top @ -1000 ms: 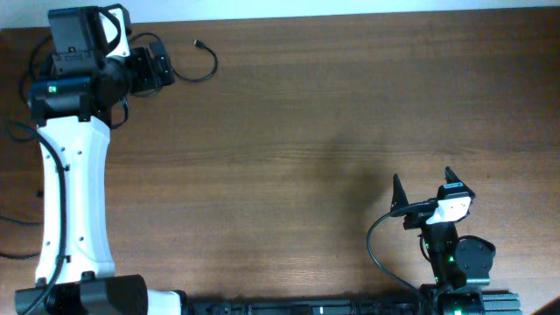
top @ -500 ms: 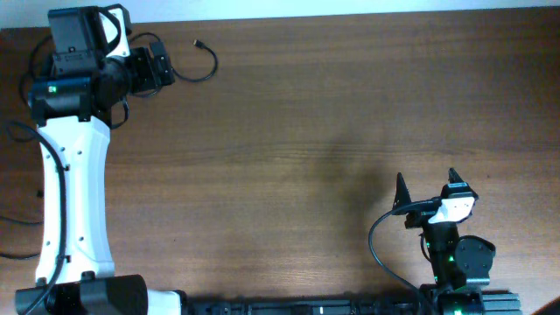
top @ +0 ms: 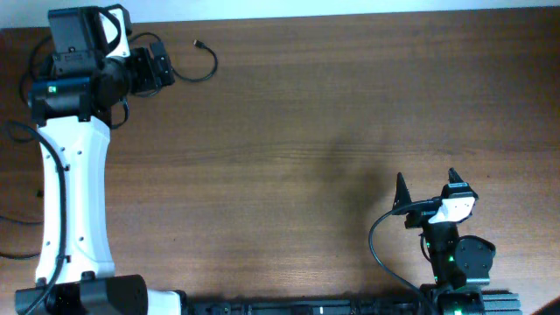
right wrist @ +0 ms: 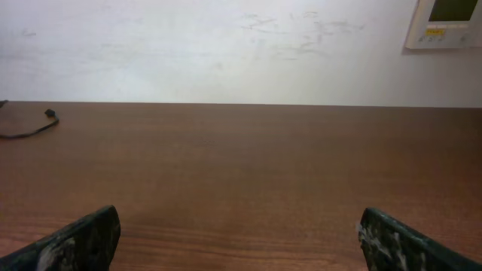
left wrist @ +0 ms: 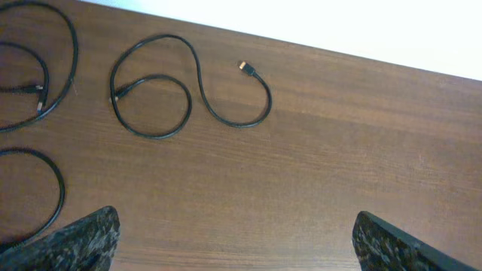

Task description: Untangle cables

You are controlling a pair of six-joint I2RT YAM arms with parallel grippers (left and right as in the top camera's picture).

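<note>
At the desk's (left wrist: 354, 150) far left corner, the cables (left wrist: 197, 75) are lying in loose loops, the curly one apart from the others. My left claw (left wrist: 241, 241) is hanging open above them, gripping nothing. My right claw (right wrist: 241, 245) is gaping empty, well apart.

Cables (left wrist: 162, 136) at far-left corner of table (top: 332, 105) beside left gripper (top: 164, 64); right gripper (top: 426, 178) front-right.
</note>
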